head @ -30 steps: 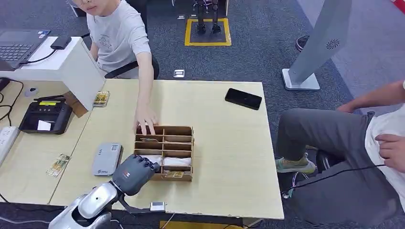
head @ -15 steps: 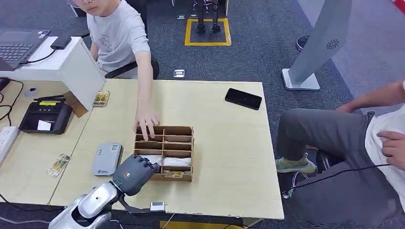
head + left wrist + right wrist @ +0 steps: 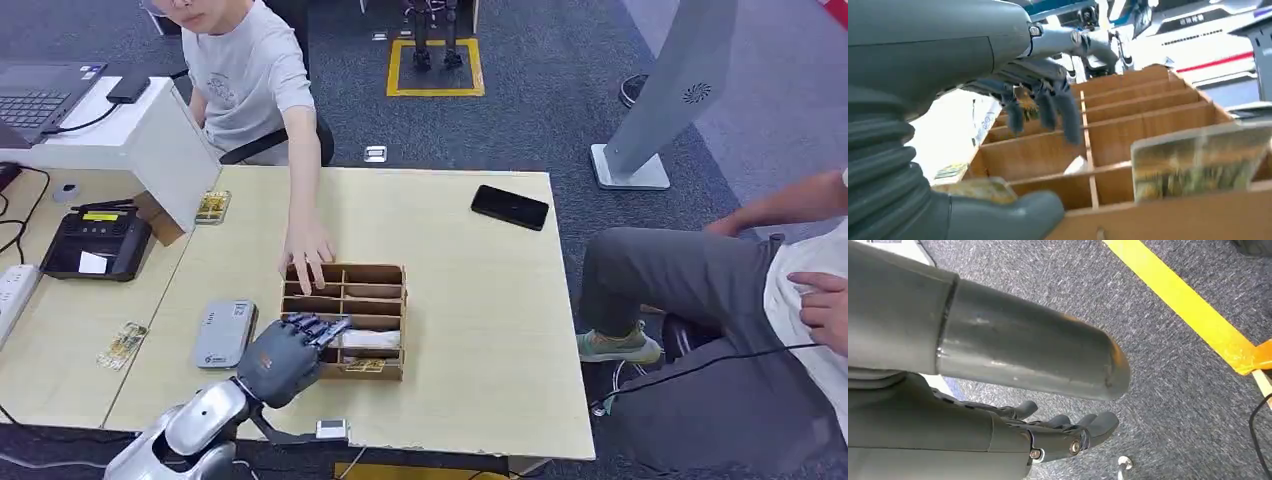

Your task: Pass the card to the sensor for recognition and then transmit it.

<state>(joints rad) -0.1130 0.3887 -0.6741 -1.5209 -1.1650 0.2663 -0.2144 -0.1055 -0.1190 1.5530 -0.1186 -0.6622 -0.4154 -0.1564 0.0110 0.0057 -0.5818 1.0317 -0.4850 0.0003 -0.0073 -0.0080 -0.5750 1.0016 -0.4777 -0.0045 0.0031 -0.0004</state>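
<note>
A light wooden table (image 3: 480, 300) was seen bearing a partitioned wooden box (image 3: 345, 320), a grey sensor (image 3: 225, 333) beside it, a black phone (image 3: 510, 207) near the far edge, and a card (image 3: 212, 207).

The table (image 3: 480, 300) is seen in pale, light wood, and the divided box (image 3: 372, 292) in a darker brown wood. The left hand (image 3: 283, 352) is coloured dark grey, on a silver arm. The sensor (image 3: 225, 333) is grey, with a white label. A card (image 3: 1198, 160) in the box is printed in mottled green and yellow. The phone (image 3: 510, 207) is black. The carpet (image 3: 560, 110) is speckled dark grey, marked with a yellow square outline (image 3: 435, 68). The right hand (image 3: 1048, 432) is dark grey.
</note>
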